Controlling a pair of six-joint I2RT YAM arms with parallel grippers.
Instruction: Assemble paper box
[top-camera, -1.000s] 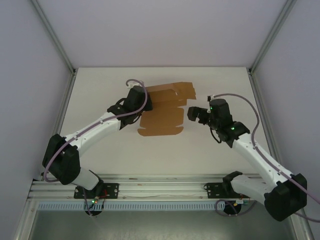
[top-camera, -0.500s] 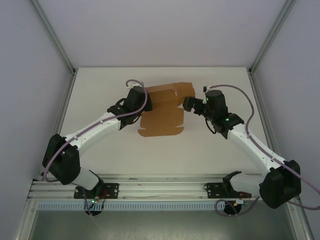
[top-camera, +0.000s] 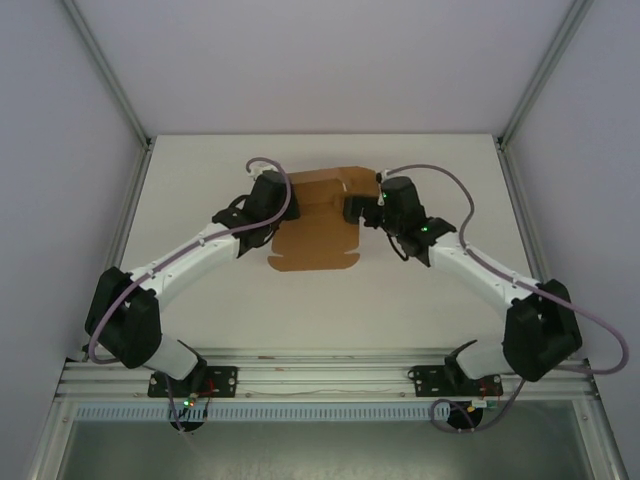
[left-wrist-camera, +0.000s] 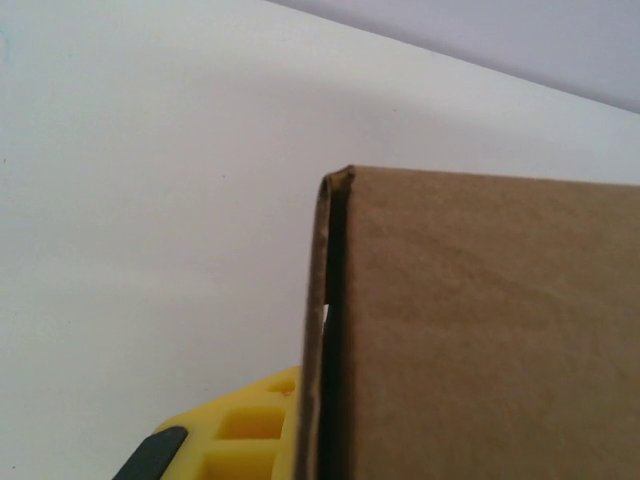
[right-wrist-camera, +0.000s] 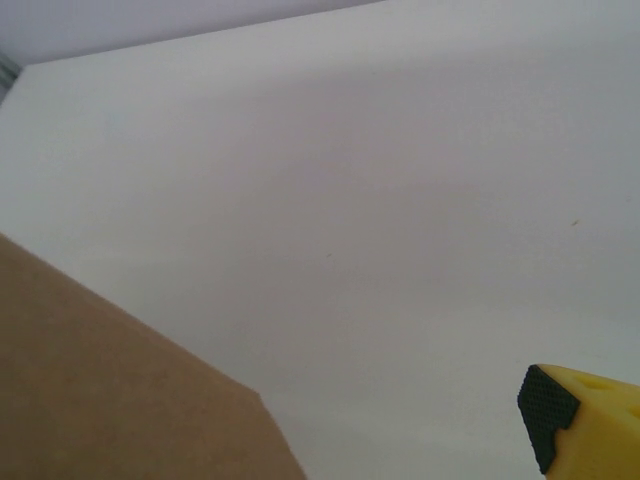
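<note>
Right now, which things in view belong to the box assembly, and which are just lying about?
Job in hand:
- partly folded brown die-cut cardboard box
- left tool, shut on its left edge
- right tool, open at its right side

Just there:
- white table top
- silver metal rail along the near edge

The white counter (right-wrist-camera: 400, 180) takes most of my view. The brown paper box (right-wrist-camera: 100, 390) covers the lower left corner. Of my right claw (right-wrist-camera: 585, 425), one yellow finger with a black pad shows at the lower right, apart from the cardboard.
</note>
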